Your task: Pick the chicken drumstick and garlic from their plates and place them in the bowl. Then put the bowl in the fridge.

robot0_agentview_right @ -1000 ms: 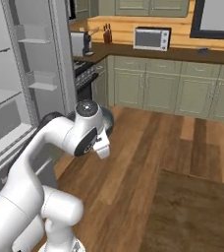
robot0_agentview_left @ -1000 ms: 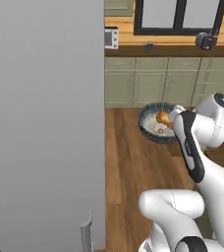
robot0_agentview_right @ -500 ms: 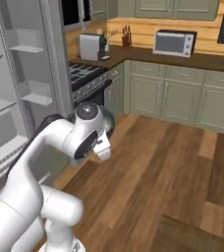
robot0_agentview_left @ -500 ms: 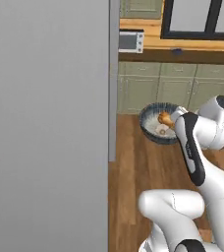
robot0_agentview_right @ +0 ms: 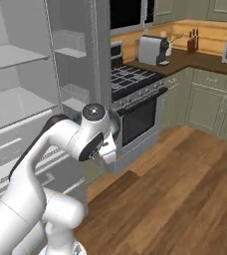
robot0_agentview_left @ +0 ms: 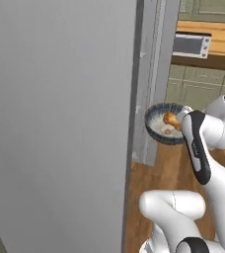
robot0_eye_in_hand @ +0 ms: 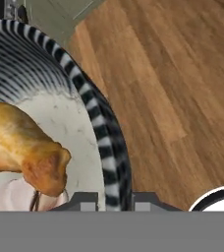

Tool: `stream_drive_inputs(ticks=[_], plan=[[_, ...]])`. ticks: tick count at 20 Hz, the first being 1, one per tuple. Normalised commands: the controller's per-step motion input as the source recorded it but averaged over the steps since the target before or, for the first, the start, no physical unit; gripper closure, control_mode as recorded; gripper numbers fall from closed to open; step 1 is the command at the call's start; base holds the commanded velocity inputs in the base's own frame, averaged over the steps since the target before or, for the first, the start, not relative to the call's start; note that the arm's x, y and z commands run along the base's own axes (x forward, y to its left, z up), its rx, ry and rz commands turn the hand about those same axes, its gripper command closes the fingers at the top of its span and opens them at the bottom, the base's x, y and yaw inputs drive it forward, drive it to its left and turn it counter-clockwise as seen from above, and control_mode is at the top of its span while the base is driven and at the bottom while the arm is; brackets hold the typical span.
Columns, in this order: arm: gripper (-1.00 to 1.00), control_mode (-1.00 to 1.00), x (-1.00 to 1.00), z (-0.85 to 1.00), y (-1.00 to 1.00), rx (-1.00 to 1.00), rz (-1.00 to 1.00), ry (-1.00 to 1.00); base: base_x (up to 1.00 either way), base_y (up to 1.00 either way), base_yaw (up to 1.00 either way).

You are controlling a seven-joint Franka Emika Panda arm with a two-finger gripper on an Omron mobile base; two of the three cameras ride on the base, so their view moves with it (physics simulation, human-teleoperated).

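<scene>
Step in hand: second half of the task, carrying the loaded bowl (robot0_agentview_left: 165, 123) toward the fridge (robot0_agentview_right: 31, 99); drumstick and garlic already inside, plates left behind.
Pincer: pressed together on the bowl's rim, pincer (robot0_eye_in_hand: 113, 199) at bottom centre of the hand view, one tip either side of the striped wall.
Bowl's place: held in the air, centre right of the left base view, just beside the edge of the open fridge door (robot0_agentview_left: 60, 123); wood floor below.
Drumstick (robot0_eye_in_hand: 23, 145): golden-brown, lumpy, lying on the pale bowl floor at left of the hand view.
Garlic (robot0_eye_in_hand: 15, 194): pale bulb, partly tucked under the drumstick, lower left.
Bowl's look: deep, dark, ribbed with light stripes on the wall, pale inside.
Next move, likely: swing past the door, keep level, set on a bare shelf (robot0_agentview_right: 21, 102) at left of the right base view.
</scene>
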Motion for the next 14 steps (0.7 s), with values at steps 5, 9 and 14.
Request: stream_drive_inputs(ticks=[5,9,14], plan=[[1.00,1.00,0.00,0.00,0.00,0.00,0.00,0.00,0.34,-0.05,0.88],[1.00,1.00,0.00,0.00,0.00,0.00,0.00,0.00,0.99,-0.27,0.71],[1.00,1.00,0.00,0.00,0.00,0.00,0.00,0.00,0.61,-0.01,0.78]])
